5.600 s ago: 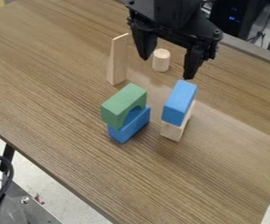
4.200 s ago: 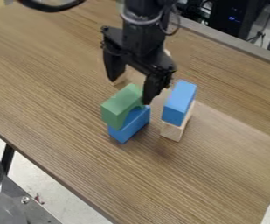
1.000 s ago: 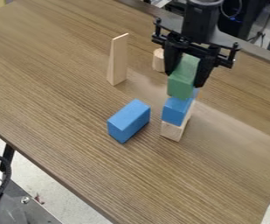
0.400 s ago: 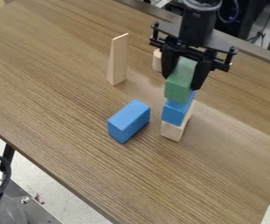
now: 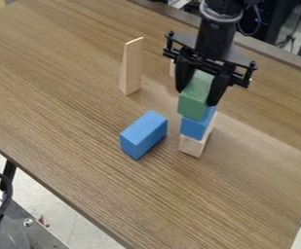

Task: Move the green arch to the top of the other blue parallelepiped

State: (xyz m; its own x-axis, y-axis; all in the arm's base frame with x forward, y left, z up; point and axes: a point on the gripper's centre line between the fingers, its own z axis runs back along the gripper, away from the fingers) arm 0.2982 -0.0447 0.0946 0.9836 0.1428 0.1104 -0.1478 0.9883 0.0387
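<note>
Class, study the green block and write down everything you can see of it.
The green block is plain green, with flat faces and straight edges, perhaps painted wood. Its near end faces the camera and its top runs back from it. The gripper holds it between two black fingers, above the blue block of the stack. Whether those two blocks touch cannot be told.

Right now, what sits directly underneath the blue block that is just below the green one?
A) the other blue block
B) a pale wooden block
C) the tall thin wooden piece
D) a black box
B: the blue block just under the green arch has a pale wooden block beneath it, resting on the table.
</note>
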